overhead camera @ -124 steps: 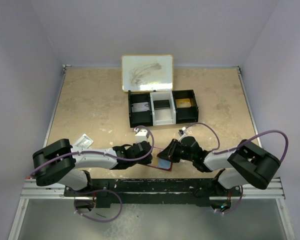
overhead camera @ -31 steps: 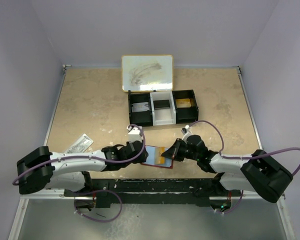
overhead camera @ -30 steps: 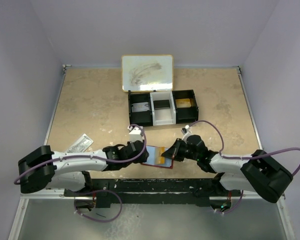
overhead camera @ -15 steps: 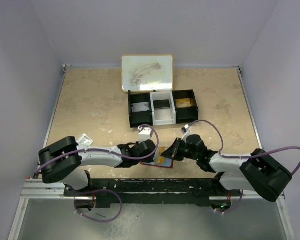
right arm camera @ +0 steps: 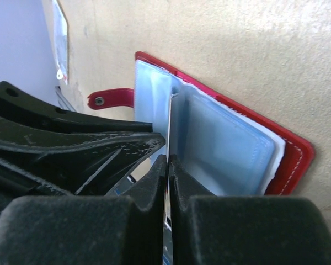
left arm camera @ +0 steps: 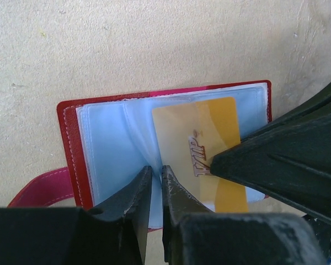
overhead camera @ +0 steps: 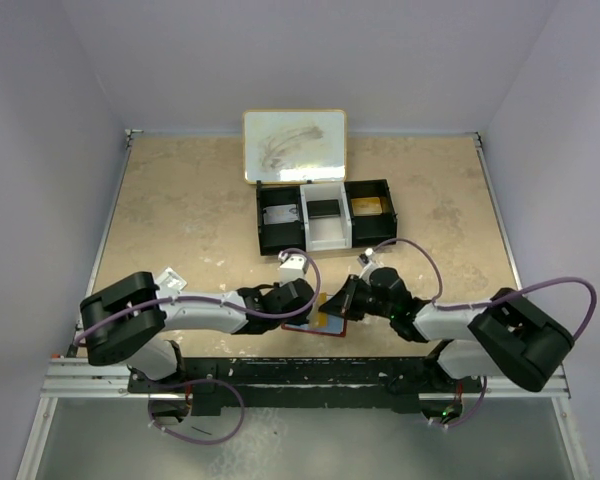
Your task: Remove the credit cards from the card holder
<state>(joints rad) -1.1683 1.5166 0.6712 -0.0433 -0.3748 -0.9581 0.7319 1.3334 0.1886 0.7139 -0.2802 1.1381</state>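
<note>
Clamps yellow plastic card (left arm camera: 209, 132), jutting rightward from small red folding card holder (left arm camera: 66, 143), in right gripper (right arm camera: 168, 163) jaws (pale clear sleeve (left arm camera: 110, 149) pinched narrowly in left gripper (left arm camera: 155, 172) jaws).

We see soft, even light from above, faint shadows, our wrist views show the near fingers (right arm camera: 71, 232) clearly.

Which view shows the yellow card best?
Left wrist: the yellow card shows its face and lettering over the card holder. Right wrist shows only its edge, pinched in the right gripper; top external shows a small orange patch.
</note>
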